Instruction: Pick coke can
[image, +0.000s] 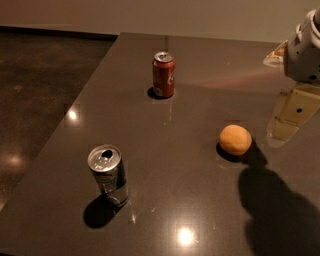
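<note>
The coke can (163, 74) is red with white script and a silver top. It stands upright on the dark table (170, 170), towards the far middle. My gripper (292, 112) is at the right edge of the view, above the table, well to the right of the coke can and a little nearer to me. It holds nothing that I can see.
A silver-and-dark can (108, 175) with an open top stands upright at the near left. An orange (235, 139) lies right of centre, just left of the gripper. The table's left edge runs diagonally, with dark floor (35, 100) beyond it.
</note>
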